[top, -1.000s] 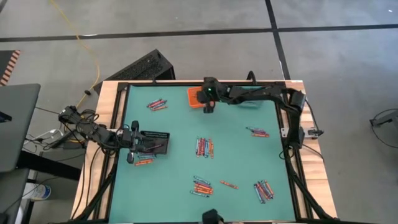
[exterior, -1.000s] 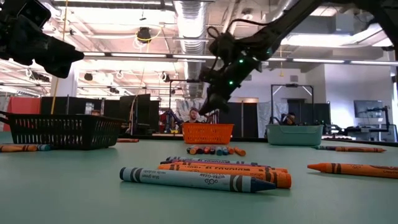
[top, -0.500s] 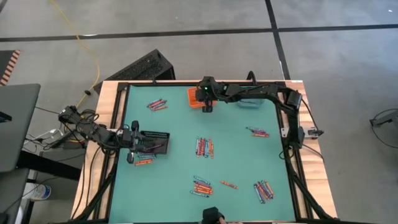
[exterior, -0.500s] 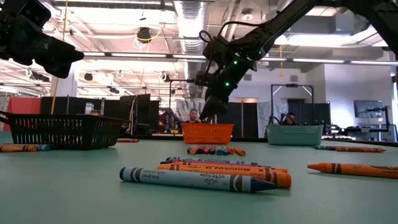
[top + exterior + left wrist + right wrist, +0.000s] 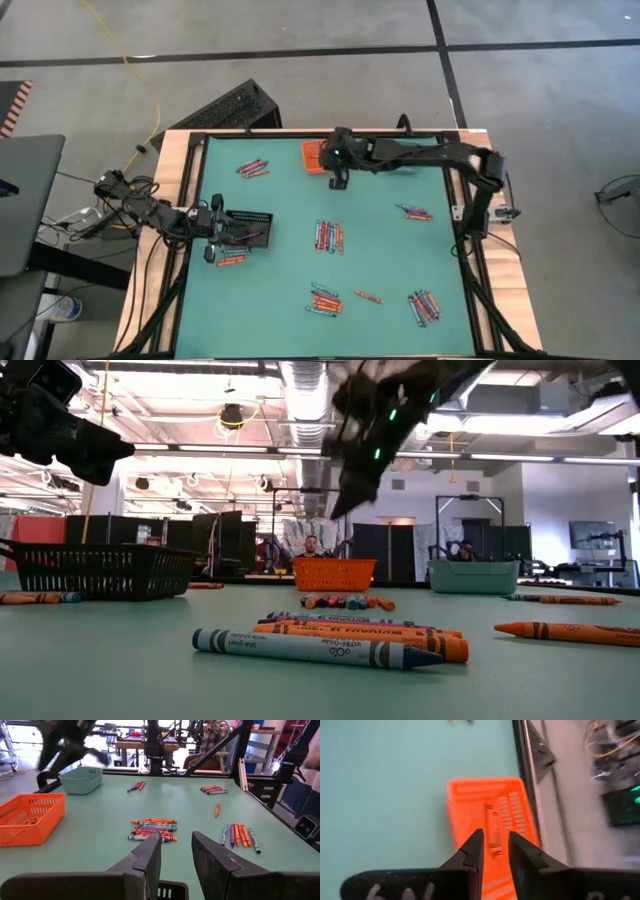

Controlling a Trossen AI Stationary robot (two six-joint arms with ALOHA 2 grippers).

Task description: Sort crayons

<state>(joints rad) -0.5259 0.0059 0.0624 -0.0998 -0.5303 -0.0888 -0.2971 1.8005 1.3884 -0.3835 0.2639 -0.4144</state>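
Observation:
Crayons lie in loose groups on the green table: at the middle (image 5: 329, 236), far left (image 5: 252, 167), right (image 5: 414, 212), near side (image 5: 325, 300) and near right (image 5: 424, 305). My right gripper (image 5: 340, 182) hangs in the air by the near right corner of the orange bin (image 5: 313, 157), open and empty; its wrist view (image 5: 495, 836) looks down on the bin (image 5: 470, 805), where a crayon (image 5: 492, 827) lies. My left gripper (image 5: 212, 240) waits open and empty over the left end of the black bin (image 5: 246, 231).
A teal bin (image 5: 473, 575) stands at the far right, mostly under my right arm in the high view. A single crayon (image 5: 367, 297) lies near the front. More crayons (image 5: 232, 260) lie just in front of the black bin. Raised black rails edge the table.
My right gripper has risen above the orange bin and gone a little toward the table's near side, moving fast enough to blur. My left arm has kept still.

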